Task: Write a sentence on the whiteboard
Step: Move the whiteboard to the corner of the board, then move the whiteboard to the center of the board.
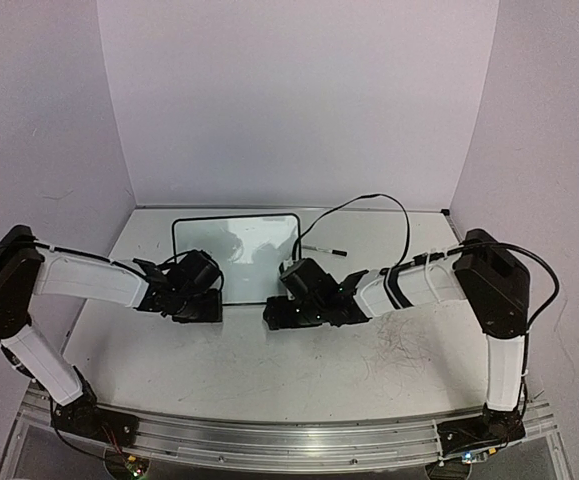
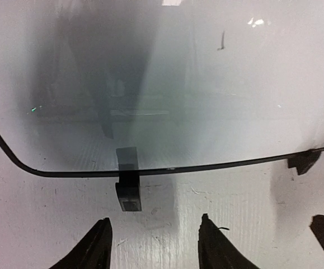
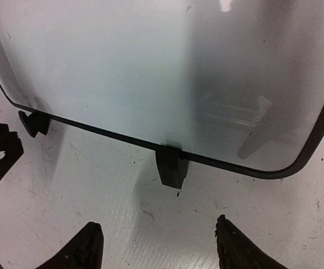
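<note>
While the small white rectangular whiteboard (image 1: 249,250) with its thin black frame sits at the middle of the table's far part, I see no sentence on its glossy face, so I judge the writing not yet begun. My left pincer (image 2: 153,246) and right pincer (image 3: 162,246) hover just near of its near edge, each spread with nothing between the fingers. A thin black marker (image 1: 324,250) lies on the scuffed white tabletop (image 1: 269,360) just right of the board; next, one pincer must reach there and pinch it.

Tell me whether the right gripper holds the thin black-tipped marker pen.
No: the marker pen lies on the tabletop, beyond the right gripper.
</note>
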Robot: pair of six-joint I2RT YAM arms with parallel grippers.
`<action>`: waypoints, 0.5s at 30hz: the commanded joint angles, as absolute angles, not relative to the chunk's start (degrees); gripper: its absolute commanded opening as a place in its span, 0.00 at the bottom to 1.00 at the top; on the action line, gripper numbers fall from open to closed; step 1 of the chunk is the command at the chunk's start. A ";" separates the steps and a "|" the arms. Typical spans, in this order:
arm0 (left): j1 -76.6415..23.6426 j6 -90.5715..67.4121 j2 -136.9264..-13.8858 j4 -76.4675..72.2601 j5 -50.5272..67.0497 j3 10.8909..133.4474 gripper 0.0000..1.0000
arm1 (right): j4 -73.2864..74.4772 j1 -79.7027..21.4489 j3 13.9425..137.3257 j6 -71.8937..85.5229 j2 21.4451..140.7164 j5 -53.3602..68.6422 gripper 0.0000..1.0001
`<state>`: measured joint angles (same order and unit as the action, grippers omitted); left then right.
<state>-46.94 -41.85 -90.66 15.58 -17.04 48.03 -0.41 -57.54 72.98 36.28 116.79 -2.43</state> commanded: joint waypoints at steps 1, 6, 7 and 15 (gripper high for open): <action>-46.85 -41.49 -82.12 16.44 -15.18 46.03 0.61 | -1.92 -58.23 75.40 37.02 119.52 -4.74 0.62; -46.85 -40.07 -72.81 20.14 -14.88 45.00 0.72 | -2.02 -58.44 77.64 35.72 122.20 -6.70 0.56; -46.85 -39.89 -70.84 20.97 -14.79 45.09 0.73 | -2.06 -58.41 78.13 35.71 122.69 -6.86 0.56; -46.83 -38.69 -58.97 25.17 -14.58 46.80 0.80 | -2.01 -58.63 81.35 37.65 124.85 -11.44 0.52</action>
